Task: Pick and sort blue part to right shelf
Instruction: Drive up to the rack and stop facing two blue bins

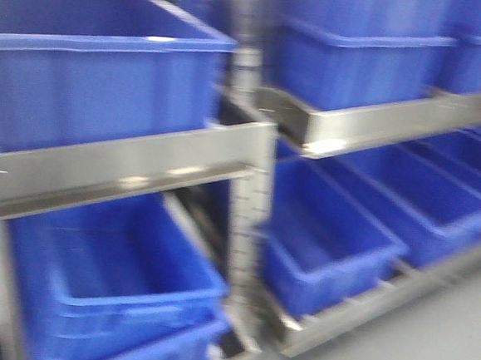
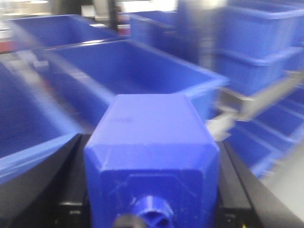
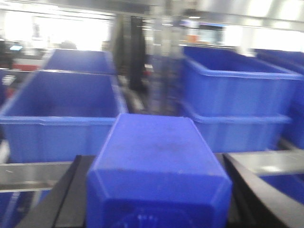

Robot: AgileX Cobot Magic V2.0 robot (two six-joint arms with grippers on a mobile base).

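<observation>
1. Blue block-shaped plastic part (image 2: 152, 156) with bevelled corners fills the lower middle of the left wrist view. It sits between the two black fingers (image 2: 66, 185) of the left claw (image 2: 152, 199).
2. Left claw: closed to the width of the part, with a finger against each flank. It grasps the part and touches nothing else that shows.
3. Right claw (image 3: 156, 199): likewise clenched, on a second blue plastic block (image 3: 156, 161) of the same shape. Its black fingers (image 3: 247, 190) sit tight on both sides.
4. Step in hand, as a judgement: picking looks done, and this is the carry toward the racks. Every view is smeared, so fine detail is lost.
5. Front view: two brushed-steel racks stand side by side. The right shelf (image 1: 369, 128) carries deep blue plastic bins (image 1: 358, 64), and more sit on the left rack (image 1: 116, 178).
6. Next move, likely: bring a claw over an open bin on the right shelf, clear its rim, lower, then release. Which bin is meant cannot be told.
</observation>
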